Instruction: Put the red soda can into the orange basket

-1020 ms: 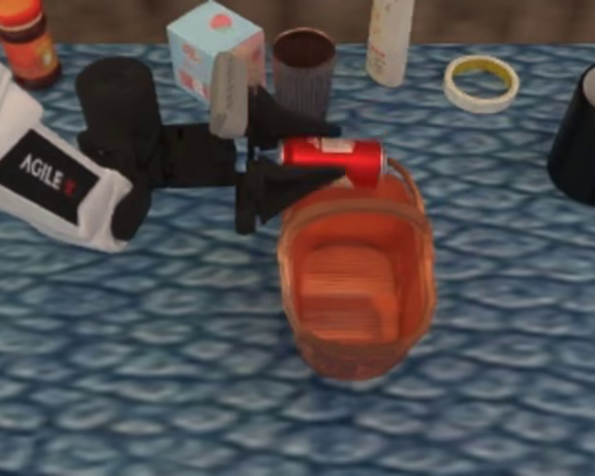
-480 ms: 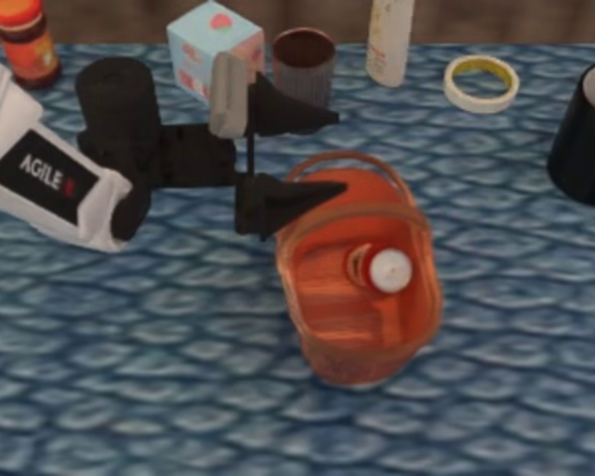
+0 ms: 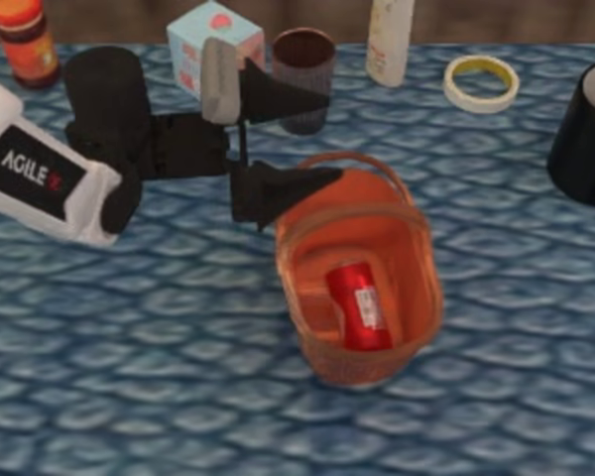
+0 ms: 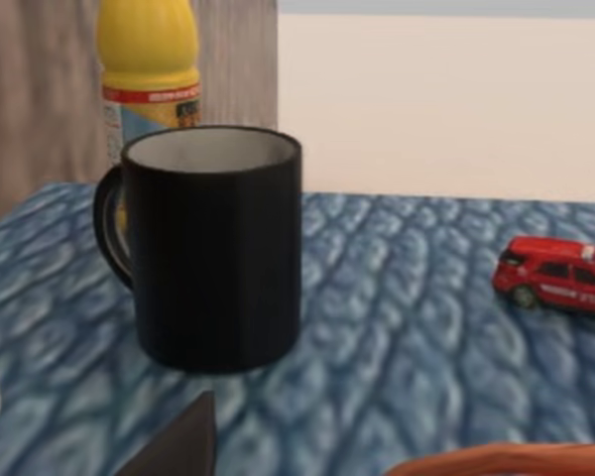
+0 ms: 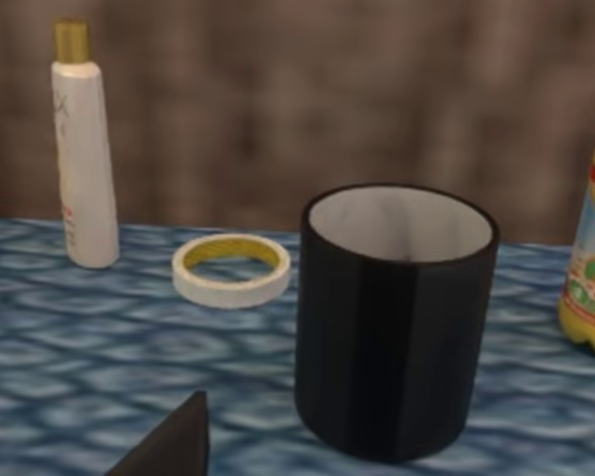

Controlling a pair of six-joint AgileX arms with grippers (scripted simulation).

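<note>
The red soda can (image 3: 359, 305) lies on its side on the floor of the orange basket (image 3: 431, 288), its label patch facing up. My left gripper (image 3: 332, 139) hovers just beyond the basket's far left rim, open, with nothing between its dark fingers (image 3: 278, 188). In the left wrist view one finger (image 4: 183, 441) and a strip of the basket's handle (image 4: 496, 461) show at the edge; the can is out of that view. My right arm stays parked outside the top view; its wrist view shows one finger (image 5: 178, 441) set wide to the side.
Along the back stand an orange-lidded jar (image 3: 22, 40), a pale blue carton (image 3: 203, 40), a dark ribbed cup (image 3: 303, 61), a white bottle (image 3: 389, 40) and a tape roll (image 3: 481, 81). A black mug (image 3: 585, 129) is at the right, with a red toy car (image 4: 560, 276) and a yellow bottle (image 4: 149, 59) beyond it.
The can left my left gripper, dropped into the basket upright, then tipped onto its side. The left gripper opened and drew back a little to the left.
</note>
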